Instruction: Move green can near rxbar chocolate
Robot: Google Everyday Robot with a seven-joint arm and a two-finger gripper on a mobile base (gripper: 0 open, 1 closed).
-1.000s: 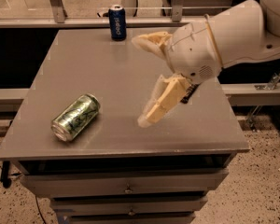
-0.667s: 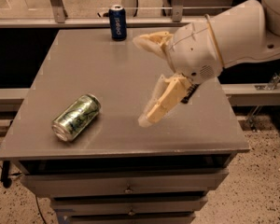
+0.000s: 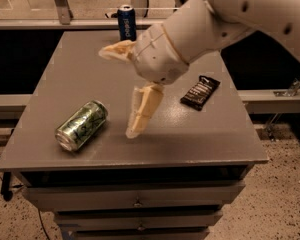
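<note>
The green can (image 3: 81, 125) lies on its side near the front left of the grey table (image 3: 65, 79). The rxbar chocolate (image 3: 200, 92), a flat black bar with white lettering, lies on the right side of the table. My gripper (image 3: 116, 93) hangs open and empty above the table's middle, between can and bar. One finger (image 3: 117, 50) points left. The other finger (image 3: 142, 109) points down toward the table, just right of the can and apart from it.
A dark blue can (image 3: 126, 22) stands upright at the table's back edge. The table has drawers below its front edge (image 3: 135, 164). My bulky white arm (image 3: 230, 19) reaches in from the upper right over the table's back right part.
My arm and gripper have shifted left toward the green can. The rxbar chocolate, hidden behind the arm before, now shows. The can has not moved.
</note>
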